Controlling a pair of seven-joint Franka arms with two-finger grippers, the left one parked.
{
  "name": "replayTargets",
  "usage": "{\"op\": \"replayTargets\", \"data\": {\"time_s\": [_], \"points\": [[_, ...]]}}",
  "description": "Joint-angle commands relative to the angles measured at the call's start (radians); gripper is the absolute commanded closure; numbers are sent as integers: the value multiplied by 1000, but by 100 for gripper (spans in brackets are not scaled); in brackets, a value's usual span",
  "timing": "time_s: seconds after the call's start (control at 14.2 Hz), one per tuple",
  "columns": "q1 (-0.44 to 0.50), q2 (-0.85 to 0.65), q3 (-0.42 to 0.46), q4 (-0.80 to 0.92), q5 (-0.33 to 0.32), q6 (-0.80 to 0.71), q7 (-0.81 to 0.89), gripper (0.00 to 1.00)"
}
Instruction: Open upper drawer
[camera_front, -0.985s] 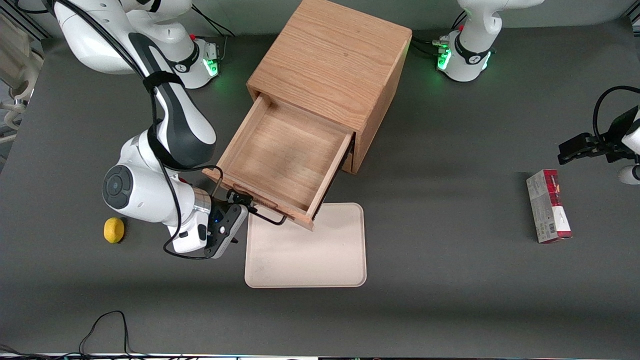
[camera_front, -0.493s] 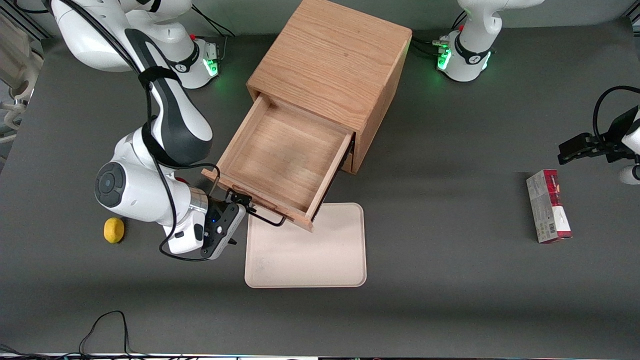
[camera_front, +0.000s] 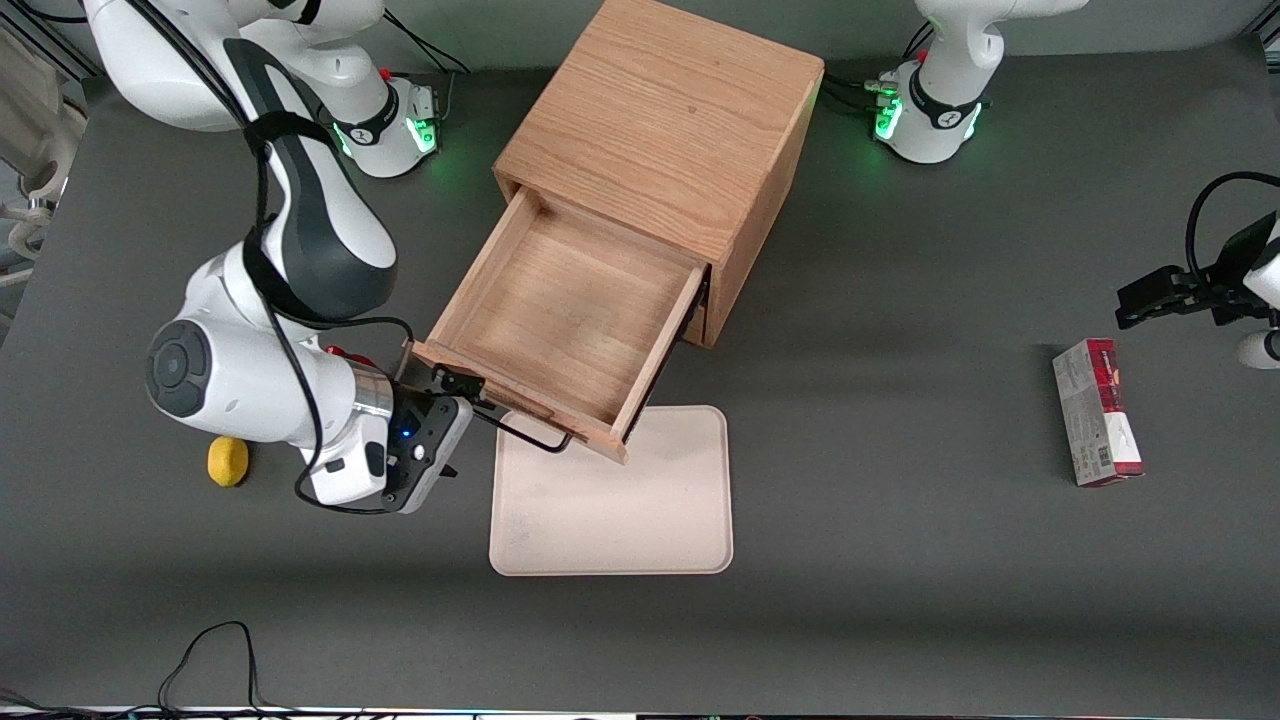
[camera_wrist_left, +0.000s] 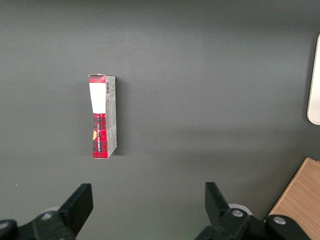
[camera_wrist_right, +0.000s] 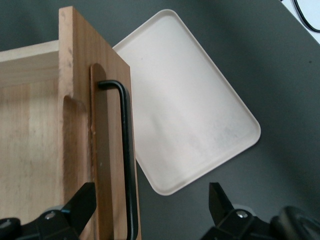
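Observation:
The upper drawer (camera_front: 570, 320) of the wooden cabinet (camera_front: 670, 130) stands pulled far out, its tray body bare inside. Its black bar handle (camera_front: 527, 431) runs along the drawer front. My right gripper (camera_front: 452, 392) is at the handle's end toward the working arm, just in front of the drawer front. In the right wrist view the gripper (camera_wrist_right: 150, 197) is open, its fingers wide apart to either side of the handle (camera_wrist_right: 127, 160) and drawer front (camera_wrist_right: 80, 150) without touching the bar. The lower drawer is hidden under the upper one.
A beige tray (camera_front: 620, 500) lies on the table in front of the open drawer, partly under it; it also shows in the right wrist view (camera_wrist_right: 190, 115). A lemon (camera_front: 228, 460) lies beside the working arm. A red box (camera_front: 1095, 410) lies toward the parked arm's end.
The right arm and gripper have risen a little at the working arm's end of the handle. The drawer has stayed pulled out in the same place.

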Motion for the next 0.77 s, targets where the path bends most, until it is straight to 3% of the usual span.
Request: {"op": "replayTargets", "data": {"time_s": [0.0, 0.07, 0.28, 0.49, 0.7], "points": [[0, -82, -44, -15, -30, -112, 42, 0], [10, -116, -73, -35, -40, -157, 75, 0], [13, -299, -93, -246, -169, -144, 104, 0], [11, -468, -142, -478, -186, -104, 246, 0], [7, -561, -197, -573, -189, -102, 404, 0]]}}
